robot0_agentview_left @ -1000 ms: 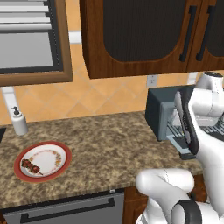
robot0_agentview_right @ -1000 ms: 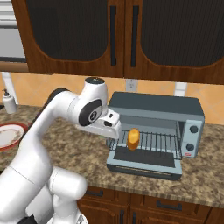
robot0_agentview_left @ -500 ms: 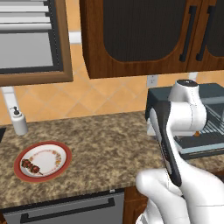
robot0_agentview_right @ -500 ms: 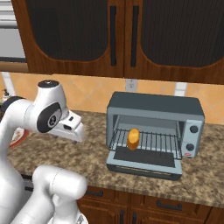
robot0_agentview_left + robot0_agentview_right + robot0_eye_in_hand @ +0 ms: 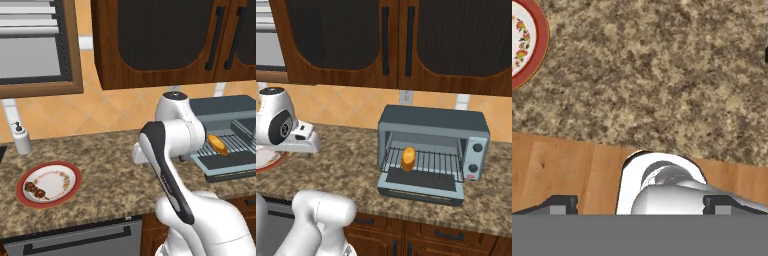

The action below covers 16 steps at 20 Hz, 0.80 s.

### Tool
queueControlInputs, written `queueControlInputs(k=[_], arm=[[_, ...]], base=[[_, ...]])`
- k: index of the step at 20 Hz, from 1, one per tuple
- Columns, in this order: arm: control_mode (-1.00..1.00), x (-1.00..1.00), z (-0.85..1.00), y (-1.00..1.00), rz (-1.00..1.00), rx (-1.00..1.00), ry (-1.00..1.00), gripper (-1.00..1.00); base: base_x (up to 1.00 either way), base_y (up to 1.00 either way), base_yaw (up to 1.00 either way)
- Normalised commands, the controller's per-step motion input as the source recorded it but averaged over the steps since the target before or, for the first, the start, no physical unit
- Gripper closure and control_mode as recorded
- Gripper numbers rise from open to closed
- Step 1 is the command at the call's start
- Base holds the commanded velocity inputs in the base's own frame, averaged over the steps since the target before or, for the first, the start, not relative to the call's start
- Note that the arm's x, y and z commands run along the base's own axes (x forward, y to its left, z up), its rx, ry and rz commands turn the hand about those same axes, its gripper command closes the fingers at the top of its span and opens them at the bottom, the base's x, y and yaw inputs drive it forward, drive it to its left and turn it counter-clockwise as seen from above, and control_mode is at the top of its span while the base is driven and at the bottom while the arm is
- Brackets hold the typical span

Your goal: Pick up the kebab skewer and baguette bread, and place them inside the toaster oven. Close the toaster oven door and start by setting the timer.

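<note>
The baguette bread (image 5: 408,158) (image 5: 217,144) lies on the wire rack inside the toaster oven (image 5: 433,120). The toaster oven door (image 5: 421,189) hangs down open. The kebab skewer (image 5: 36,190) rests on a red-rimmed plate (image 5: 67,187) at the counter's left. My gripper (image 5: 642,205) hovers over bare granite between plate and oven, open, with nothing between its fingertips (image 5: 562,204). In the hand view the plate's rim (image 5: 539,50) shows at the top left. The hand (image 5: 303,142) is well left of the oven.
A white soap dispenser (image 5: 21,140) stands by the wall behind the plate. Dark wood cabinets (image 5: 396,40) hang above the counter. The oven's knobs (image 5: 476,148) sit on its right front. The counter's front edge (image 5: 75,222) runs below the plate.
The arm has swung left, away from the oven mouth, and out over the open counter towards the plate. The baguette stays on the rack and the door stays down.
</note>
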Motion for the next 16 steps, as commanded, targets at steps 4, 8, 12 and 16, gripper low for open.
queueControlInputs(k=[4, 8, 12, 16], arm=[[-1.00, 0.16, 0.00, 1.00, 0.31, 0.00, 0.00, -1.00], [-1.00, 0.11, 0.00, 1.00, 0.26, 0.00, 0.00, -1.00], [-1.00, 0.00, 0.00, 1.00, 0.23, 0.00, 0.00, -1.00], [-1.00, 0.04, 0.00, 1.00, 0.21, 0.00, 0.00, -1.00]], base=[[0.00, 0.00, 0.00], [0.00, 0.00, 0.00], [0.00, 0.00, 0.00], [0.00, 0.00, 0.00]])
